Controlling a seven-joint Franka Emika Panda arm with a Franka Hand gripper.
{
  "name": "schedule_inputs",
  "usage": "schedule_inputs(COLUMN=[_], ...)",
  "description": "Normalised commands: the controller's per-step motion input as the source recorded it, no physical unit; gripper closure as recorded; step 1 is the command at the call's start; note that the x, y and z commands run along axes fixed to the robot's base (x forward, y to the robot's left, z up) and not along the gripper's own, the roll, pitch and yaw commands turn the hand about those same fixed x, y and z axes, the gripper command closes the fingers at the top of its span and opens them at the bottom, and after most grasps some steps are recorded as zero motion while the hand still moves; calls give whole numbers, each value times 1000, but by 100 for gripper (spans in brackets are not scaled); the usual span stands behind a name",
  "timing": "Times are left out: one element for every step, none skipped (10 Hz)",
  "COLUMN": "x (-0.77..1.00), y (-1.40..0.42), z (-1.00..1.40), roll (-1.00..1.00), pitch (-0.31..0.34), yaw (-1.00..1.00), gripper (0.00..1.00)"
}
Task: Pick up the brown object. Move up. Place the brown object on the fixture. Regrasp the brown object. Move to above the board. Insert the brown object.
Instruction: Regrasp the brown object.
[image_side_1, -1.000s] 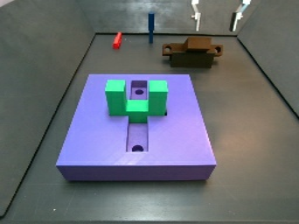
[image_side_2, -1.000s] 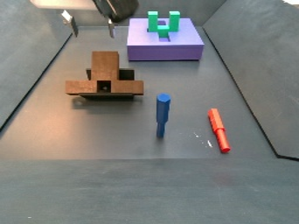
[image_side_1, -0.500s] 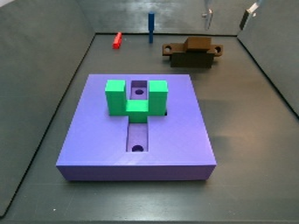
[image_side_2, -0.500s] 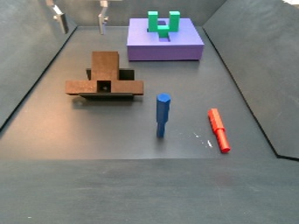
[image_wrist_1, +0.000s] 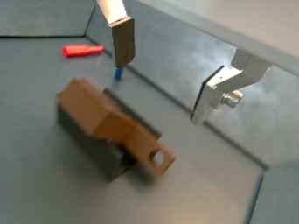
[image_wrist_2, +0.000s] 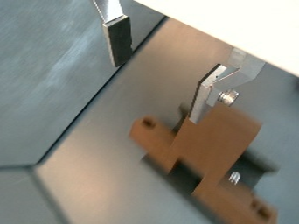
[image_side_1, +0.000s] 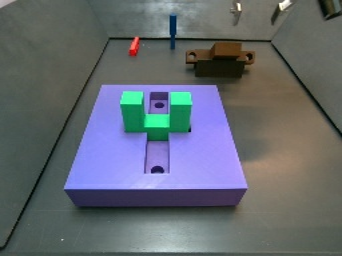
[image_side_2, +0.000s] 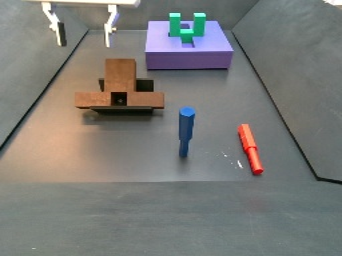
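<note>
- Brown object (image_wrist_1: 111, 125) is seen resting across the fixture (image_side_2: 120, 99), its holed end jutting out.
- Gripper (image_wrist_1: 176, 66) is held high above it, jaws spread apart and empty.
- Board (image_side_1: 158, 150) lies well apart.

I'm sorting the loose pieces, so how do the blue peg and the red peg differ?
The blue peg stands upright; the red peg lies flat on the floor. In this side view the blue peg looks thicker and the red peg slimmer. Both are short rods, apart from each other. The claw hangs open, high above the floor, holding nothing.
</note>
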Motion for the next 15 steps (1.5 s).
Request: schedule_inputs(x=[-454, -563, -520, -431, 0, 189, 263, 0, -137, -197, -209, -174, 0, 0, 37], y=[0, 0, -31, -80, -177, -194, -111, -63, 0, 0, 0, 0, -97, -111, -194], z=[-283, -269, -203, -191, 0, 0, -9, -189, -163, -151, -151, -169, -217, -237, -191], roll=[1000, 1000, 1000, 1000, 620, 449, 340, 289, 263, 231, 183, 94, 40, 123, 77], pitch=[34, 0, 31, 26, 0, 0, 0, -11, 0, 0, 0, 0, -23, -23, -40], yaw=[334, 349, 337, 317, 191, 129, 106, 106, 14, 0, 0, 0, 6, 3, 23], gripper=[0, 0, 0, 0, 0, 0, 0, 0, 0, 0, 0, 0, 0, 0, 0])
